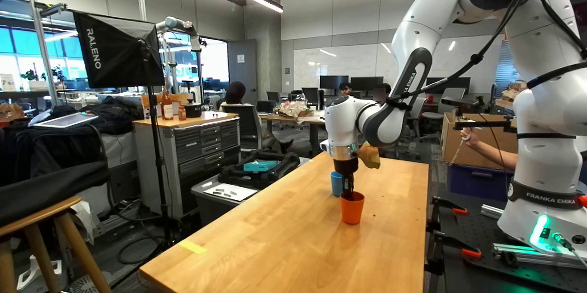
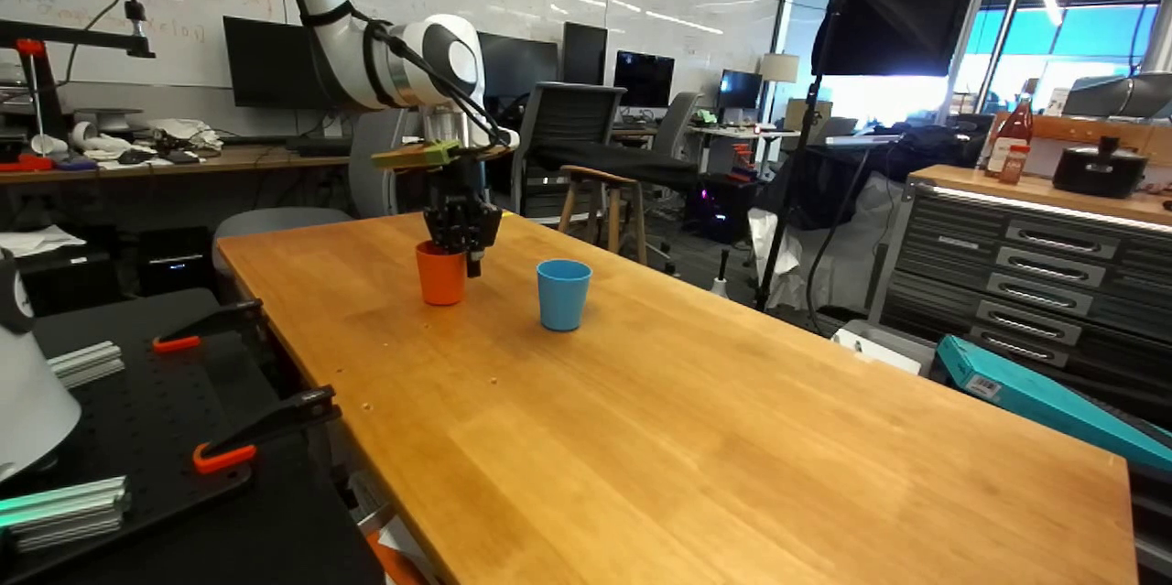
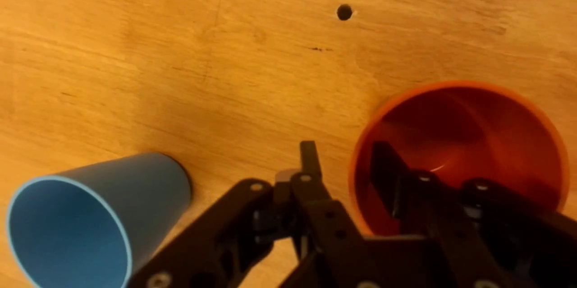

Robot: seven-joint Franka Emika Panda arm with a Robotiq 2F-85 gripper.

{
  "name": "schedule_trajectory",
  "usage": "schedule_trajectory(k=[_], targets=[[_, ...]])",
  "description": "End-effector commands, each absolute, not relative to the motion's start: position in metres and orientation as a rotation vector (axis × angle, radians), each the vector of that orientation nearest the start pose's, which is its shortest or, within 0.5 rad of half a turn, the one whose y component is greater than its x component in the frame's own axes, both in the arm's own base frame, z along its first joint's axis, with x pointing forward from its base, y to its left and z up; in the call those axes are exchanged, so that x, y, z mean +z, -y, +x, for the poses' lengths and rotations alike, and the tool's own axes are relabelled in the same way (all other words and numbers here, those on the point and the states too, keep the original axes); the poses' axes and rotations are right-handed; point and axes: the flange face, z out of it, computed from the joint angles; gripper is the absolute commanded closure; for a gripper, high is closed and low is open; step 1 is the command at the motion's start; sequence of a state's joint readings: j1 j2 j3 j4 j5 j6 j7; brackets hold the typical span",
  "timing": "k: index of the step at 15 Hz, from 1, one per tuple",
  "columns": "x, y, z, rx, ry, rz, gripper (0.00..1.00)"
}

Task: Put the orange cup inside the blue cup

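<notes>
The orange cup (image 1: pixel 352 212) stands upright on the wooden table; it also shows in an exterior view (image 2: pixel 441 278) and in the wrist view (image 3: pixel 500 139). My gripper (image 1: pixel 349 188) points down at its rim, also seen in an exterior view (image 2: pixel 461 254). In the wrist view the gripper (image 3: pixel 346 155) is open, with one finger inside the orange cup and the other outside, the cup's wall between them with gaps. The blue cup (image 2: pixel 562 299) stands upright and apart, beside the orange cup; it also shows in an exterior view (image 1: pixel 336 184) and the wrist view (image 3: pixel 135 189).
The wooden table (image 2: pixel 732 438) carries both cups and a strip of yellow tape (image 1: pixel 193 246). Black and orange clamps (image 2: pixel 224 457) sit along the table edge on the robot's base side. A tool cabinet (image 1: pixel 197 141) and a softbox light (image 1: pixel 119 50) stand beyond the table.
</notes>
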State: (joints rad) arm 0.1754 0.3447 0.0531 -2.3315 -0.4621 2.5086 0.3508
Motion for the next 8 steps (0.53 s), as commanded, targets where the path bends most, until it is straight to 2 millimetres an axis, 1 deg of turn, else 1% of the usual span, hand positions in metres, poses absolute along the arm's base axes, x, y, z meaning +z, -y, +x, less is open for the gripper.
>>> schedule_trajectory(k=[1, 4, 5, 7, 8], targets=[[0.177, -0.122, 0.493, 0.12, 0.465, -3.369, 0.96], [0.179, -0.123, 0.493, 0.135, 0.469, -3.365, 0.99], [0.181, -0.124, 0.494, 0.136, 0.468, -3.364, 0.96], [0.187, -0.124, 0.498, 0.146, 0.454, -3.361, 0.96], [0.194, -0.126, 0.502, 0.143, 0.447, -3.36, 0.96]])
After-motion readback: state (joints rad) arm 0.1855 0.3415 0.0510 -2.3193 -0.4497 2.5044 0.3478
